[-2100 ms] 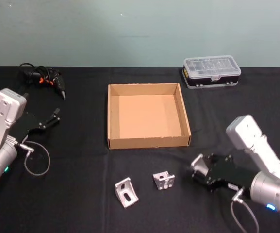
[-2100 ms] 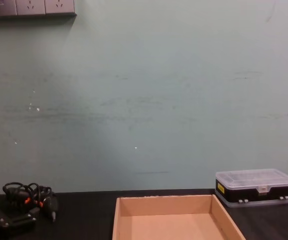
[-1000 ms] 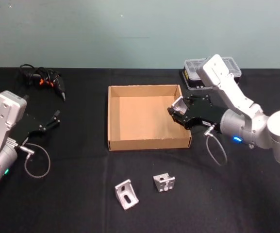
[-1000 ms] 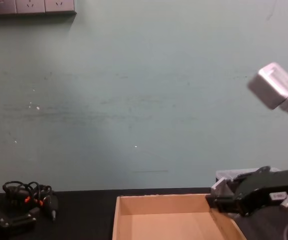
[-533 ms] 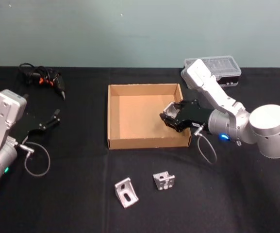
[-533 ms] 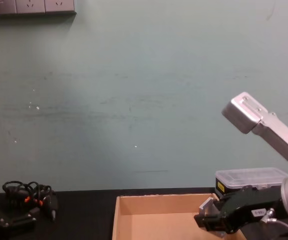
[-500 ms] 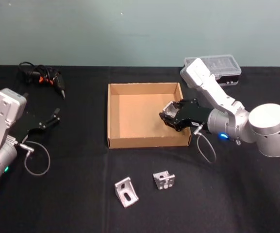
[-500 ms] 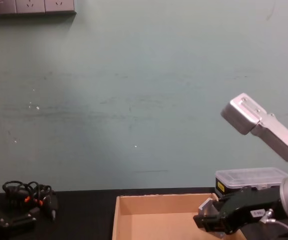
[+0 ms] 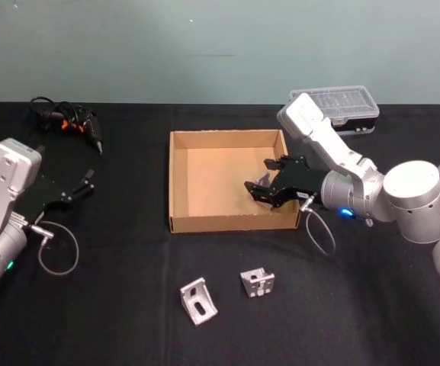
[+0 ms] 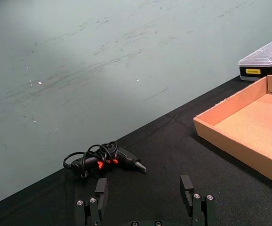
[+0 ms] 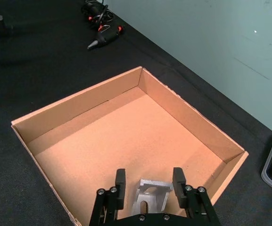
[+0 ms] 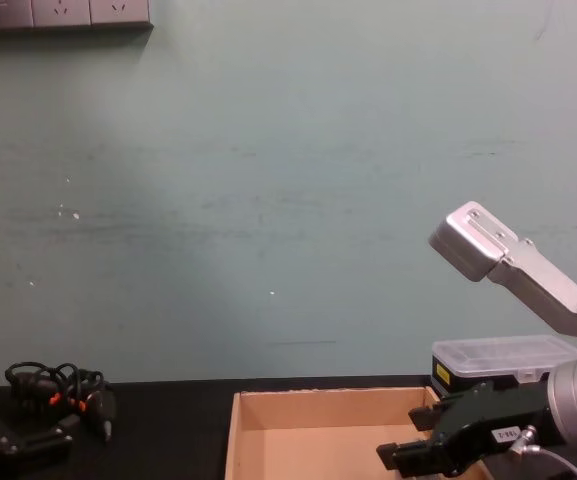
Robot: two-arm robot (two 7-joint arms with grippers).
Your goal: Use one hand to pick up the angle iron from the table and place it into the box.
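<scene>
Right gripper (image 11: 149,172) has opened, angle iron (image 11: 149,199) inside box (image 11: 77,107).

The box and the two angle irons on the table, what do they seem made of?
The box looks like matt tan cardboard with thin walls. The two angle irons look like bare silvery metal, perhaps aluminium, with a dull sheen.

Under the right gripper (image 9: 258,175), inside the box (image 9: 171,179) by its right wall, a bracket (image 11: 150,198); on the table (image 9: 113,305) short of the gripper, a second bracket (image 9: 199,302) beside a third bracket (image 9: 257,284); behind the gripper, a plastic case (image 9: 349,103).
</scene>
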